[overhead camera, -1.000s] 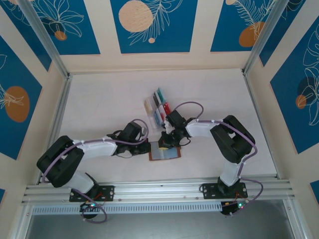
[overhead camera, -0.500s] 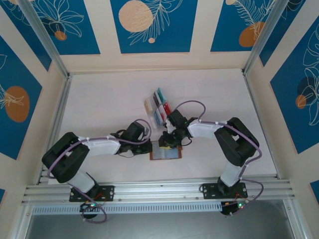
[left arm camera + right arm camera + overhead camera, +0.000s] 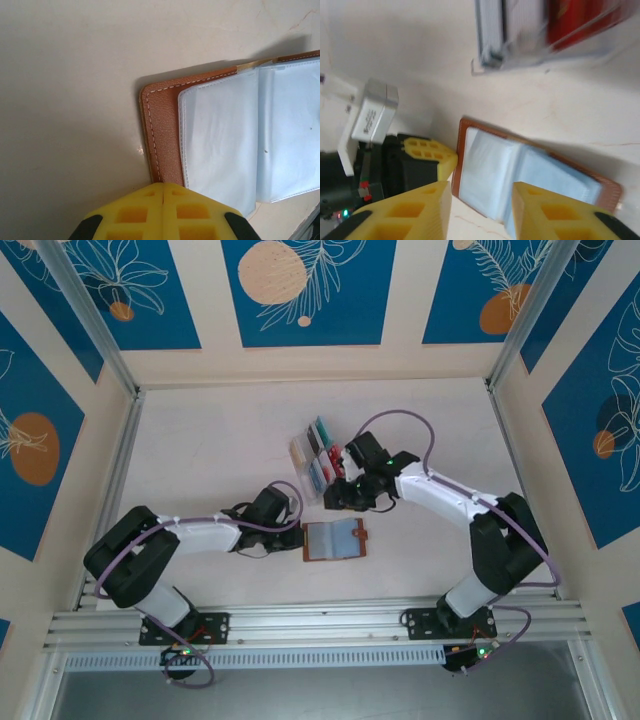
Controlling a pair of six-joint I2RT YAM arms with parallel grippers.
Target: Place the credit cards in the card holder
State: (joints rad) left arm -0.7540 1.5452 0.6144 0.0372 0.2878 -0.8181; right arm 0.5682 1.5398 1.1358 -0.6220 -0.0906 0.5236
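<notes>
Brown grained leather card holder [image 3: 161, 130], clear plastic pockets [image 3: 220, 140].

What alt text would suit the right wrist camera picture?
An open brown card holder with clear pockets lies flat on a pale table, seen between the two parted yellow fingers of the right end effector. The shut left end effector sits at the holder's left edge; a clear rack with a red card blurs above.

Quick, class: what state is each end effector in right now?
Left end effector: closed, holding nothing, tips at the edge of the card holder.
Right end effector: open, holding nothing.
</notes>
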